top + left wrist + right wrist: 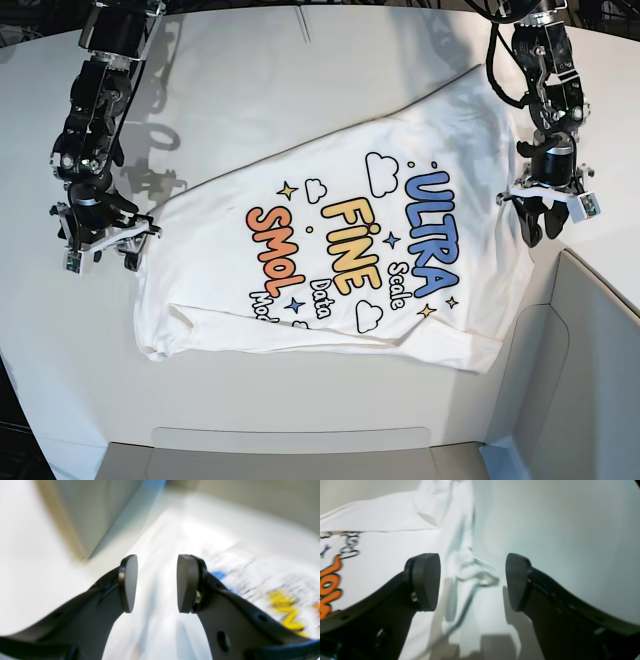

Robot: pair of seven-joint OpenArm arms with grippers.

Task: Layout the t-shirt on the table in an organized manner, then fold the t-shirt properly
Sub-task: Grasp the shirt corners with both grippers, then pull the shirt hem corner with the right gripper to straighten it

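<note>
The t-shirt (340, 250) is the landmark here. It lies print side up on the white desk (240, 90), spread out but turned askew, with its lettering reading sideways across the base view. Nearest the camera, just past the shirt's near edge, grey bin-like panels (580, 360) line the front and one side of the desk. The hem corner on the side of the right arm is rumpled and rolled under a little, and a loose fold runs along the near edge of the cloth.

At that rumpled side the right claw (100, 245) hangs just off the shirt's edge, over the desk. The right wrist view shows its two dark pads standing wide apart with nothing between them; under the gap lies the shirt's wrinkled edge (465, 575), with orange letters of the print off to one side and bare desk to the other.

On the opposite side of the shirt, the left claw (545, 220) points down at the cloth's edge, close to the grey side panel. In the blurred left wrist view its pads are parted too, gripping nothing, with white fabric (250, 575) and blue and yellow lettering beneath and beside them, and the grey panel (95, 512) rising just behind.

Beyond the shirt, the desk runs bare to its curved far edge, where both arms are mounted.
</note>
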